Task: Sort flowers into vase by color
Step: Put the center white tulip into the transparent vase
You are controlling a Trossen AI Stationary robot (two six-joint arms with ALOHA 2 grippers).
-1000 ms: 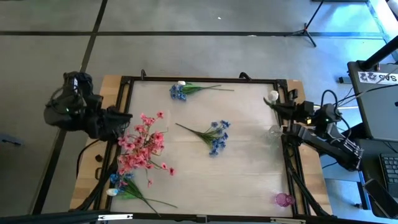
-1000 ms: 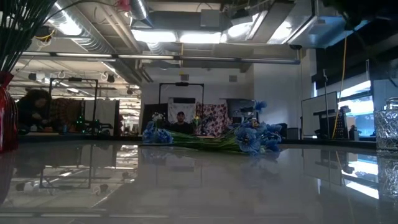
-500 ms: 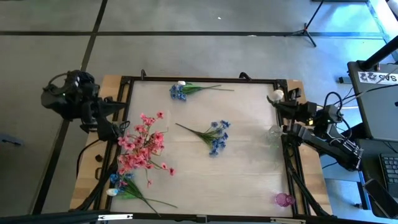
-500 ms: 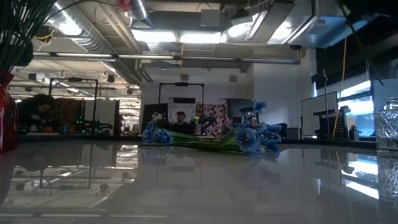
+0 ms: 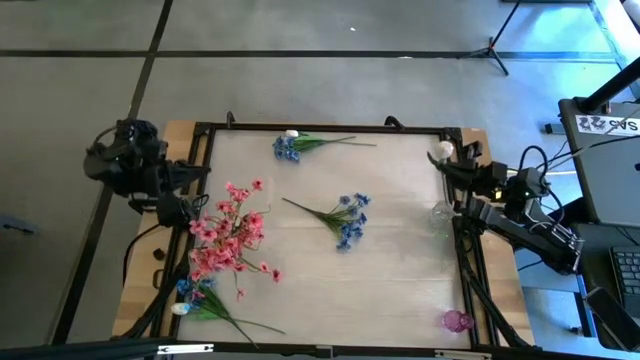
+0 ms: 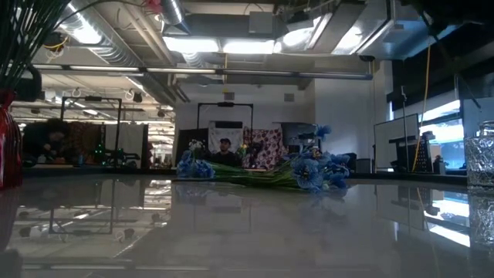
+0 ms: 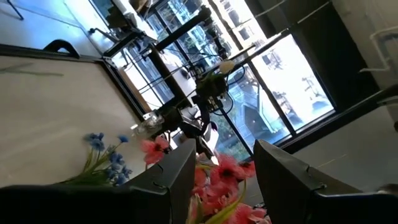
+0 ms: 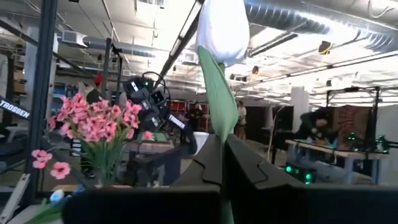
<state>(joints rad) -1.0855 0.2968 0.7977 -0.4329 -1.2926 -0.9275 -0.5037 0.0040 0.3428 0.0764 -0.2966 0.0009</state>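
A large bunch of pink flowers [image 5: 228,238] stands at the left side of the table [image 5: 400,290], with a small blue and white sprig [image 5: 195,300] lying just below it near the front left corner. A blue sprig [image 5: 340,218] lies near the middle of the table, well apart from the rest, and another blue sprig [image 5: 300,144] lies along the far edge. A clear glass vase [image 5: 442,212] stands at the right edge and a small pink vase [image 5: 455,321] sits in the front right corner. From table height a red vase [image 6: 8,147] shows at the left, with dark stems rising from it.

The left gripper [image 5: 178,190] hovers at the table's left edge just beside the pink flowers; its fingers [image 7: 171,180] stand apart with pink blooms showing between them, and nothing is clamped.

The right gripper [image 5: 447,165] is at the right edge near the far corner, closed tight on the green stem of a white tulip bud [image 8: 222,28], held upright above the fingers
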